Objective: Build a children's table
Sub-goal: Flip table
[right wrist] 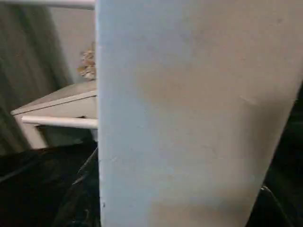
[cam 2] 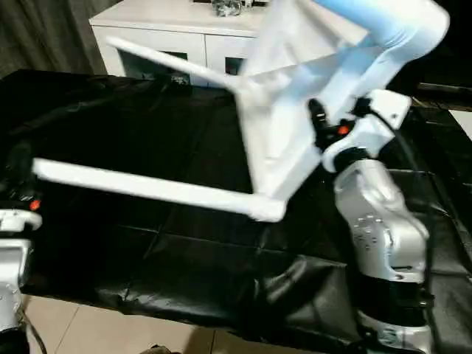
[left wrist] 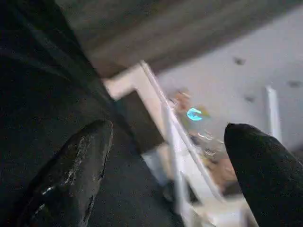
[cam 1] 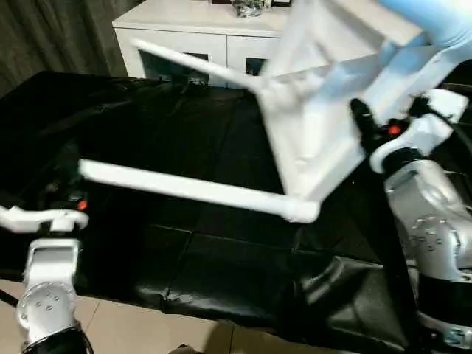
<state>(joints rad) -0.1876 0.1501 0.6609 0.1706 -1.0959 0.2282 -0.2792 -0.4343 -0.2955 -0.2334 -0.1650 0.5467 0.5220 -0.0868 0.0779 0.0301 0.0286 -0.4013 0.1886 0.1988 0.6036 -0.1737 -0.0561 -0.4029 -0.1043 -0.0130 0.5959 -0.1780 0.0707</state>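
Black-draped worktop [cam 1: 184, 251] under me, my right gripper [cam 1: 363, 122] closed on the edge of the tilted white tabletop [cam 1: 317, 110] over the right side, my left gripper [left wrist: 165, 175] wide open and empty near the left edge, two legs [cam 1: 184, 188] jutting left, white cabinet [cam 1: 192, 37] behind.

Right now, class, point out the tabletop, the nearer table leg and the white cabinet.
tabletop [cam 1: 313, 140]: left eye view, on its tilted ribbed underside.
nearer table leg [cam 1: 181, 186]: left eye view, midway along the tube.
white cabinet [cam 1: 184, 33]: left eye view, on its front top edge.
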